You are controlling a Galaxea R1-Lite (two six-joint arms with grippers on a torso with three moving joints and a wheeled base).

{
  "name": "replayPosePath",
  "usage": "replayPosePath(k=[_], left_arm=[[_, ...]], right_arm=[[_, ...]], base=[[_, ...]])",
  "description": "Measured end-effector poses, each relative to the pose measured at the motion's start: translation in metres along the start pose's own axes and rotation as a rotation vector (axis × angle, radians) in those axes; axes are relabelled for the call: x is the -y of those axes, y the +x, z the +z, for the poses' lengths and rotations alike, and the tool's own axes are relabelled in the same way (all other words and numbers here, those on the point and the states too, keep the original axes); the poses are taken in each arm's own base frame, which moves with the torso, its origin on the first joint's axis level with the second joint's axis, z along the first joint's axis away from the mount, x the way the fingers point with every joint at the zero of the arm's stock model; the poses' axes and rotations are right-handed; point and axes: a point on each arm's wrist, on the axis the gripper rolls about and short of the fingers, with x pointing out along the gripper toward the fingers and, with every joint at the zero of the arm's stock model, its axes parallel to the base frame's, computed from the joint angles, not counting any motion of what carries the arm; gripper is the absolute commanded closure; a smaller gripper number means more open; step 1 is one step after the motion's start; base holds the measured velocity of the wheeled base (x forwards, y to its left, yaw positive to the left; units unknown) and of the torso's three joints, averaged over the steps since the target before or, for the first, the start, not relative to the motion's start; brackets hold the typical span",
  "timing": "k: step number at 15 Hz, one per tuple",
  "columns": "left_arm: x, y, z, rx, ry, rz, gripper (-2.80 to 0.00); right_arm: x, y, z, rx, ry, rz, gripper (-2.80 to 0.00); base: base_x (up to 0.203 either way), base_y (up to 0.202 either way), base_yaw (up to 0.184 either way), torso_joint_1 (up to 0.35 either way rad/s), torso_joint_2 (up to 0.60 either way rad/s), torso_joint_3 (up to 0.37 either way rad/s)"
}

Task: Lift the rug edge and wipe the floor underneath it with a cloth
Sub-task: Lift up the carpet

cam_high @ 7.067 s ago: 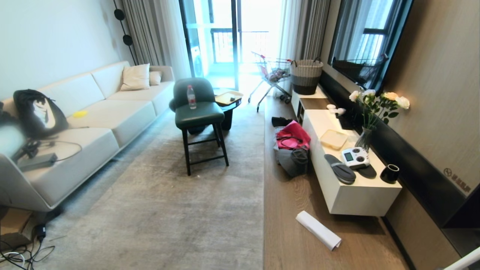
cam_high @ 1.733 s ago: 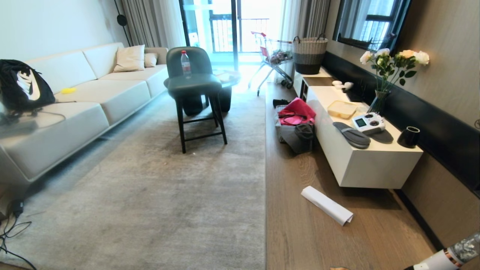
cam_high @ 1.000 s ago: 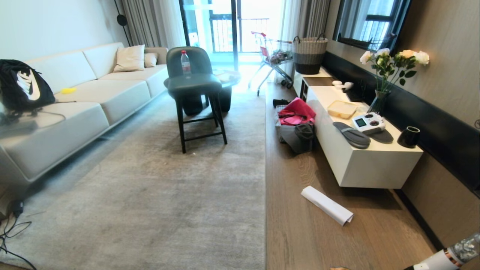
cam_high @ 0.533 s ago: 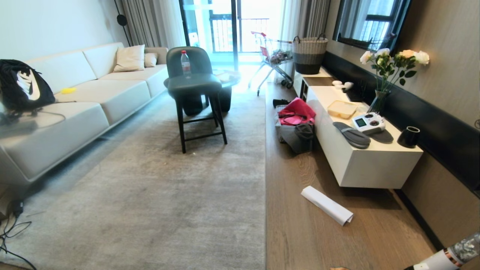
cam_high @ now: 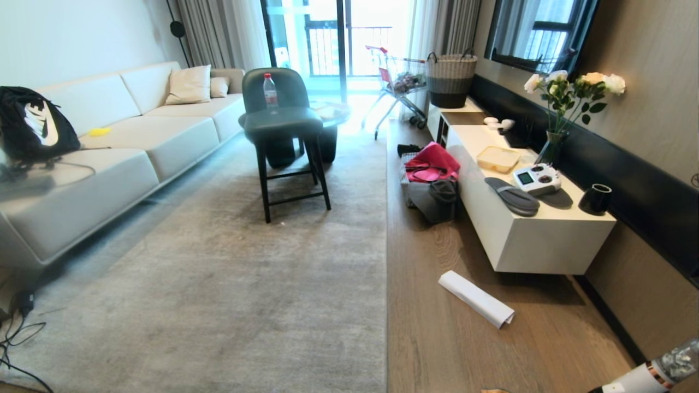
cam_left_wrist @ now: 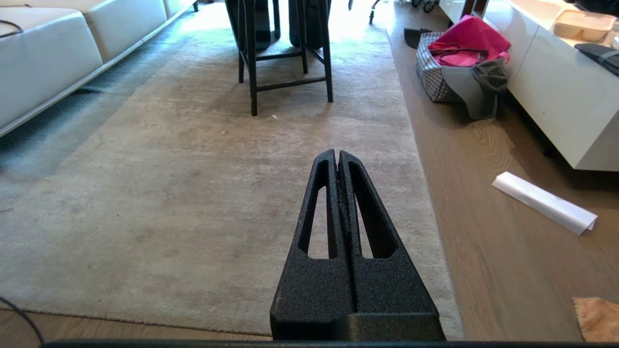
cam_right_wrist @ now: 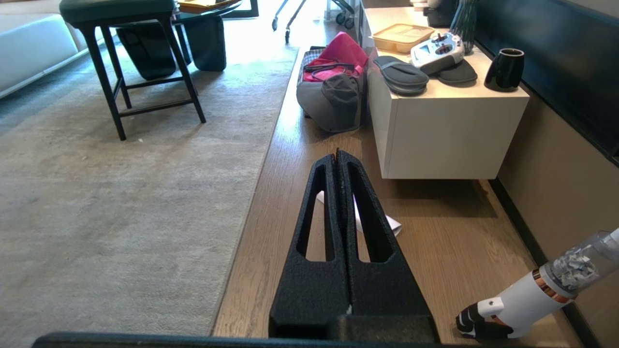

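Head view, rug: lies flat on the floor; its long right edge runs straight past the white cabinet.
Head view, rolled paper: on bare floor between the rug edge and the cabinet.
Head view, stool: stands on the rug, a bottle on its seat.
Left wrist view, left gripper: fingers pressed together, holding nothing, poised above the rug near its right edge.
Left wrist view, cloth: orange-tan, flat on bare floor, right of the rug, apart from it.
Right wrist view, right gripper: fingers closed together, empty, over the floor strip between rug and cabinet.
Right wrist view, hand vacuum: on the floor by the wall.
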Motion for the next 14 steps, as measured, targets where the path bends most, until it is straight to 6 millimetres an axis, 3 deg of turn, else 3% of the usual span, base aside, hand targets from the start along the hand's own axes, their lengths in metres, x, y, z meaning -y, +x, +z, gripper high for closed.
replayPosePath(k=[8, 14], left_arm=[[0.0, 0.0, 0.0, 0.0, 0.0, 0.0, 0.0], [0.0, 0.0, 0.0, 0.0, 0.0, -0.001, 0.0]], right_arm=[[0.0, 0.0, 0.0001, 0.001, 0.0, 0.0, 0.0], [0.0, 0.0, 0.0002, 0.002, 0.0, -0.001, 0.0]], base=[[0.0, 0.0, 0.0, 0.0, 0.0, 0.0], [0.0, 0.0, 0.0, -0.483, 0.1, -0.36]])
